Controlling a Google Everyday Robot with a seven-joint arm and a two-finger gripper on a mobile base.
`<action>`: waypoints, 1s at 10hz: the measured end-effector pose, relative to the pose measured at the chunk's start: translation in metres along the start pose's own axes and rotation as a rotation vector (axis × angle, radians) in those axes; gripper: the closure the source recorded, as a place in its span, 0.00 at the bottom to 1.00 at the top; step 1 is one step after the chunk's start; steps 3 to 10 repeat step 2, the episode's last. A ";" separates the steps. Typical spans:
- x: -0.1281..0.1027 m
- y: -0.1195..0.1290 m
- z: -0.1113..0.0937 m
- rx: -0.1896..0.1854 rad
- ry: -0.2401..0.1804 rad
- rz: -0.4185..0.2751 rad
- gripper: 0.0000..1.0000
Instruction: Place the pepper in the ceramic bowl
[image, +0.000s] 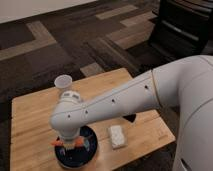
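Note:
The pepper (56, 143) shows as orange-red ends sticking out on either side of my gripper (69, 145), which is opening. The gripper hangs at the end of the white arm, directly over the ceramic bowl (90, 150). This dark-blue round dish sits near the front edge of the wooden table (30, 125). The wrist hides much of the bowl's inside, and I cannot tell whether the pepper touches the bowl.
A small white cup (63, 82) stands at the back of the table. A white rectangular block (116, 136) lies just right of the bowl. A black device (129, 118) peeks out under the arm. Dark patterned carpet surrounds the table.

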 end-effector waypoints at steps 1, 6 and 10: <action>0.000 0.000 0.000 -0.001 0.000 0.001 0.20; 0.000 0.000 0.001 -0.002 0.000 0.000 0.20; 0.000 0.000 0.001 -0.002 0.000 0.000 0.20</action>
